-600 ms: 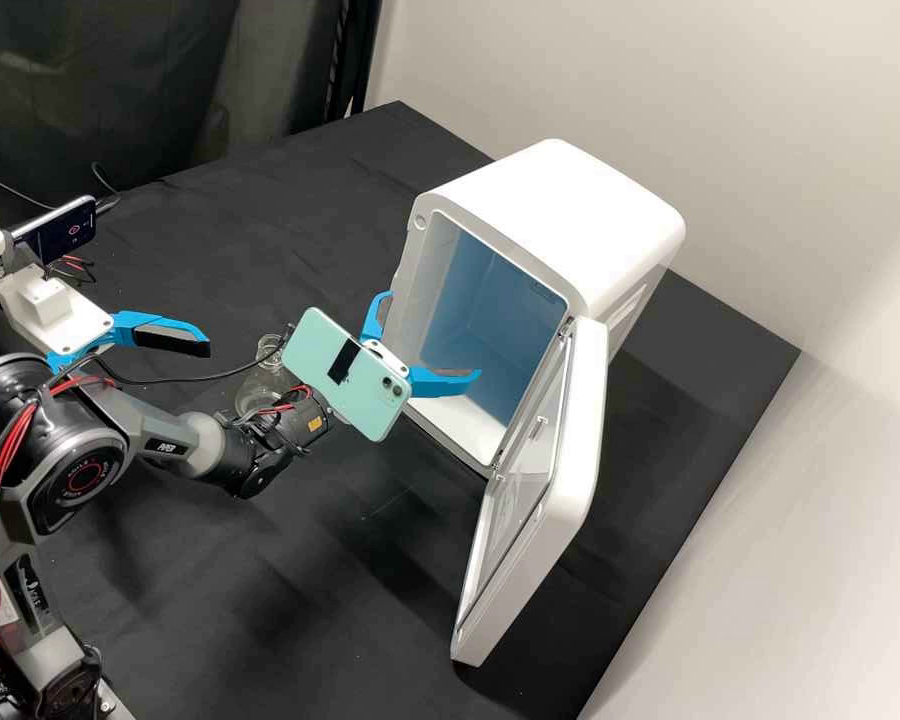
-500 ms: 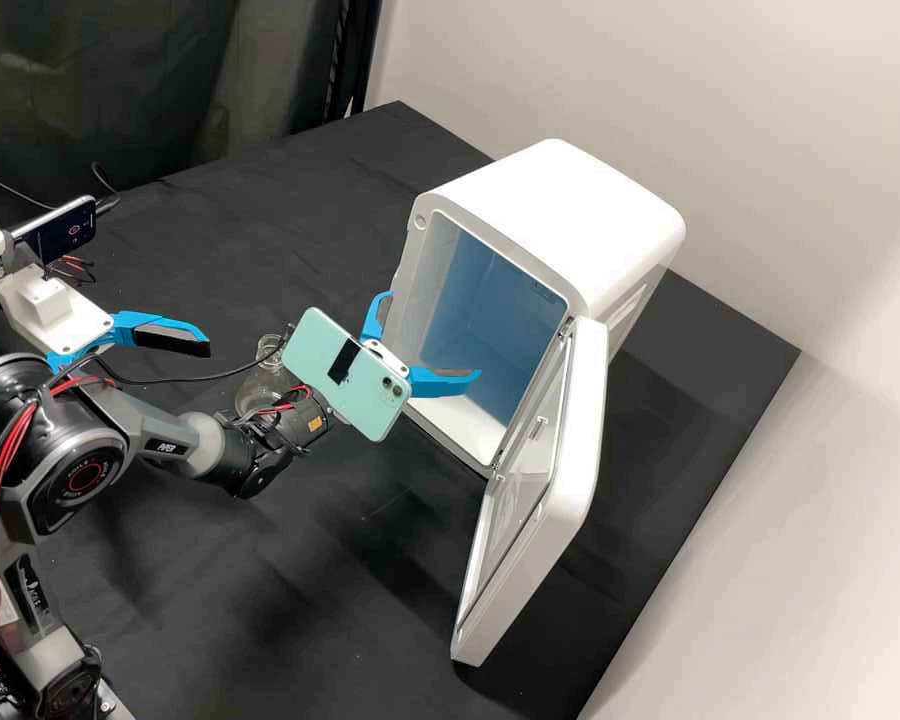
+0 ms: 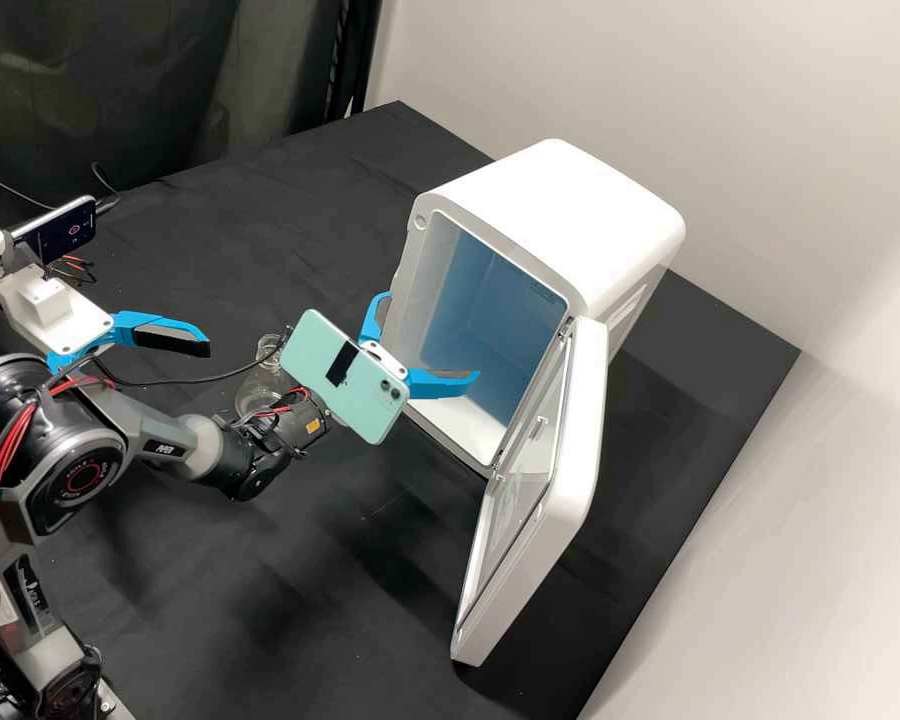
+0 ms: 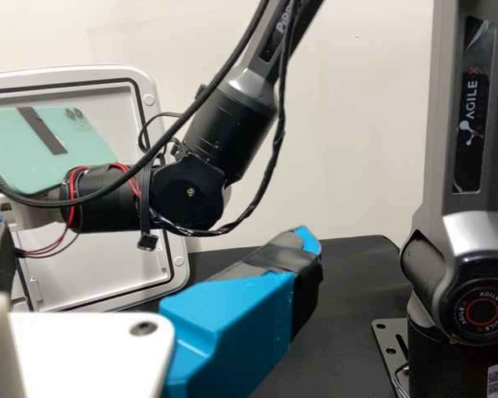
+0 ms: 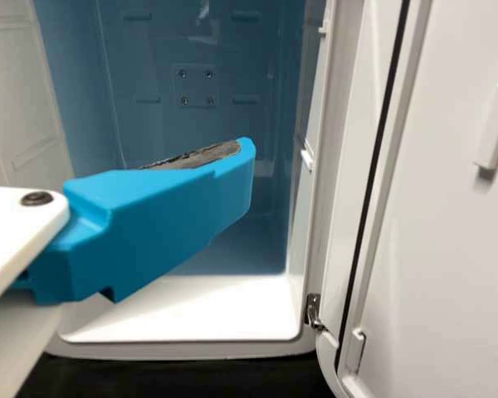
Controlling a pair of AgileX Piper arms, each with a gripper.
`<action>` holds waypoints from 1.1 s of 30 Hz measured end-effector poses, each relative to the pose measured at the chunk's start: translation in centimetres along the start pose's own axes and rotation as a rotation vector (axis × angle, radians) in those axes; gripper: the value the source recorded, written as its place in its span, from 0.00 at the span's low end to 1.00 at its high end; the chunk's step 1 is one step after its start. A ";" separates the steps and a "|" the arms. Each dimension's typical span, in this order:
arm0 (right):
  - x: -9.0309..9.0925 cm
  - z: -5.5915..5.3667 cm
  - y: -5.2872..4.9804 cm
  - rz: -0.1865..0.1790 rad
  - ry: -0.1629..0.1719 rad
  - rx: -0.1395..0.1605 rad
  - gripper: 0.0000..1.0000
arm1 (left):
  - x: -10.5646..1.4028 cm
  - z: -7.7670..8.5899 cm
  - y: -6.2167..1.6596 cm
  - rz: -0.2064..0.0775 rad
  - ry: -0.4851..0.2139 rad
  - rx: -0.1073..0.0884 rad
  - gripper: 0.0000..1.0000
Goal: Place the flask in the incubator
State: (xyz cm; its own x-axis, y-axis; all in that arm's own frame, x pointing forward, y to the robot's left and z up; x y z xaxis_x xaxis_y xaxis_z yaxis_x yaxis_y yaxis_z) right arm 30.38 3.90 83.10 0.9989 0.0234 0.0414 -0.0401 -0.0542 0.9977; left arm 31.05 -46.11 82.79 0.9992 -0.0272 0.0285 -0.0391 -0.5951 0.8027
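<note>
Right gripper [image 3: 425, 340]: you have it at the mouth of the incubator [image 3: 570, 215]. Its blue fingers are spread wide apart, with nothing between them. One finger sits by the left edge of the opening and the other reaches across the lower part of the opening. In the right wrist view, a finger [image 5: 149, 220] shows against the blue inner chamber, above the white sill.

Incubator: white shell with a blue interior, standing on the right side of the black tabletop [image 3: 270, 560]. Its door [image 3: 535, 480] is open, hinged on the right and swung out toward the near side.

Flask [image 3: 262, 355]: clear glass, upright on the tabletop left of the incubator. It stands just behind your right arm's wrist, which partly hides it. It lies between the two grippers and is held by neither.

Left gripper [image 3: 175, 338]: at the left of the scene, raised above the tabletop and pointing right toward the flask. The left wrist view shows one finger [image 4: 241, 319] and a sliver of the other at the edge, well apart, holding nothing.

Also noted: a mint-green phone [image 3: 345, 375] is mounted on your right wrist, back face up. A second phone [image 3: 65, 225] sits on the left arm.
</note>
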 end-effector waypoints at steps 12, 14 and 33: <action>-1.3 -0.1 0.1 0.019 0.021 0.000 1.00 | 0.0 0.0 0.00 0.000 0.000 0.000 1.00; -1.5 -0.1 0.1 0.019 0.023 -0.001 1.00 | 0.0 0.0 0.00 0.000 0.000 0.000 1.00; -4.2 0.1 -0.7 -0.001 0.073 -0.027 1.00 | 0.0 0.0 0.00 0.000 0.000 0.000 1.00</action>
State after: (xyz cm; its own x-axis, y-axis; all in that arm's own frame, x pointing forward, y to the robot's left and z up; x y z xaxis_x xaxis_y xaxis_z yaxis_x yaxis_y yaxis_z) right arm 26.18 3.73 82.26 0.9944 0.0957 0.0437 -0.0413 -0.0272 0.9988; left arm 31.05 -46.11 82.79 0.9992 -0.0272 0.0285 -0.0391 -0.5951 0.8027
